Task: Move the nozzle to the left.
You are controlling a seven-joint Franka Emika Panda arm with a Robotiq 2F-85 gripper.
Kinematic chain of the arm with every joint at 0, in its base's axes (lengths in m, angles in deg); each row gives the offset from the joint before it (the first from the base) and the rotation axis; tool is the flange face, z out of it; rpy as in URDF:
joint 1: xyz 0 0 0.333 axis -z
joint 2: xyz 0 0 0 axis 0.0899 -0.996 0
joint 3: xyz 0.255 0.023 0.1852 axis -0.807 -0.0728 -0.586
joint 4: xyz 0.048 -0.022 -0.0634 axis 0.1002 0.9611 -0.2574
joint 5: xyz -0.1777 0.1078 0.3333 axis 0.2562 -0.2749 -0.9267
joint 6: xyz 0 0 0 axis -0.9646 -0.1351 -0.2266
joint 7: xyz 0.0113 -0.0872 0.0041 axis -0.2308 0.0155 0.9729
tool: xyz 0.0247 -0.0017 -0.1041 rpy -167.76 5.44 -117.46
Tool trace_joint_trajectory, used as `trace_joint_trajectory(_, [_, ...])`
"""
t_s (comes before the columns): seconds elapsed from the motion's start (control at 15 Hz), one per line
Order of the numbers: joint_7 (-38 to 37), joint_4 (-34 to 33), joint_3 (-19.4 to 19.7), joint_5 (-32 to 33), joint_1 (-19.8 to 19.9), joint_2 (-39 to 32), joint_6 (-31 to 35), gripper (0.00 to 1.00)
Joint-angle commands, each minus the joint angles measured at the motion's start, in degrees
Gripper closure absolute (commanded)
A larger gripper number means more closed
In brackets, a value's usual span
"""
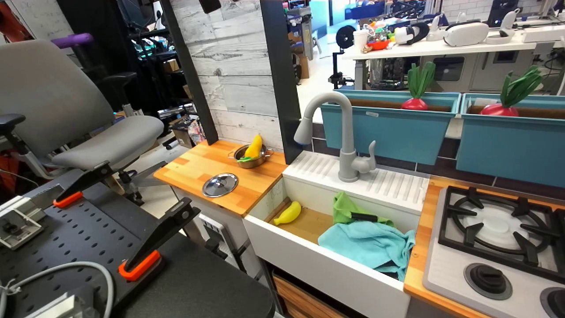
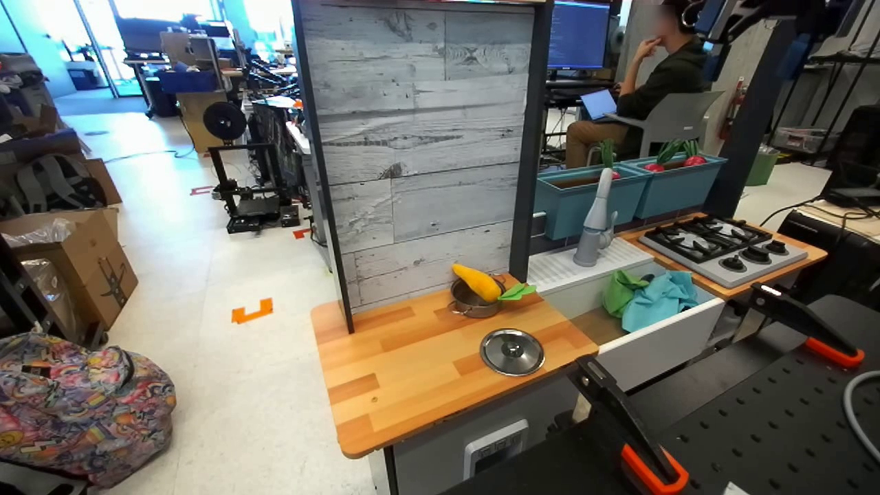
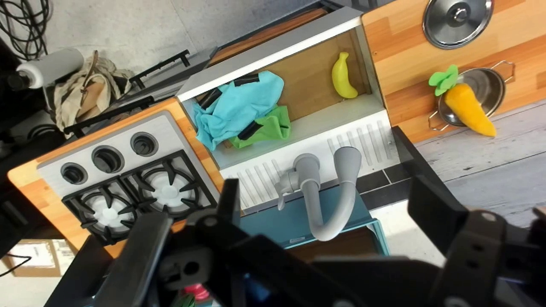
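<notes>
The nozzle is a tall grey gooseneck faucet (image 1: 347, 128) on the white ribbed ledge behind the sink; it also shows in an exterior view (image 2: 597, 220) and in the wrist view (image 3: 312, 200). It stands upright, its side lever by the base. Its spout head (image 1: 303, 131) points sideways along the ledge, toward the wooden counter, not over the basin. In the wrist view the head (image 3: 347, 164) lies right of the stem. My gripper (image 3: 326, 196) is open and empty, high above; its fingers appear either side of the faucet, apart from it. Dark arm parts show at the top right of an exterior view.
The white sink (image 1: 309, 260) holds a yellow banana (image 1: 289, 213), a blue cloth (image 1: 368, 243) and a green cloth (image 1: 346, 207). Teal planters (image 1: 384, 132) stand behind the faucet. A dark post (image 1: 282, 75) rises beside it. The stove (image 1: 441, 265), pot (image 1: 251, 163) and lid (image 1: 220, 184) flank the sink.
</notes>
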Motion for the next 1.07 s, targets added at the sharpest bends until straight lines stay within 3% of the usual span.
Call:
trace_joint_trajectory(0.0, [1.13,-2.70,0.08,-4.74,-0.88,-6.76,3.50,0.00])
trace_joint_trajectory(0.33, [0.97,-6.98,-0.46,-10.64,-1.21,-17.79,11.24,0.00])
trace_joint_trajectory(1.0, [-0.40,-17.62,-1.87,-14.42,0.30,-33.67,17.91,0.00])
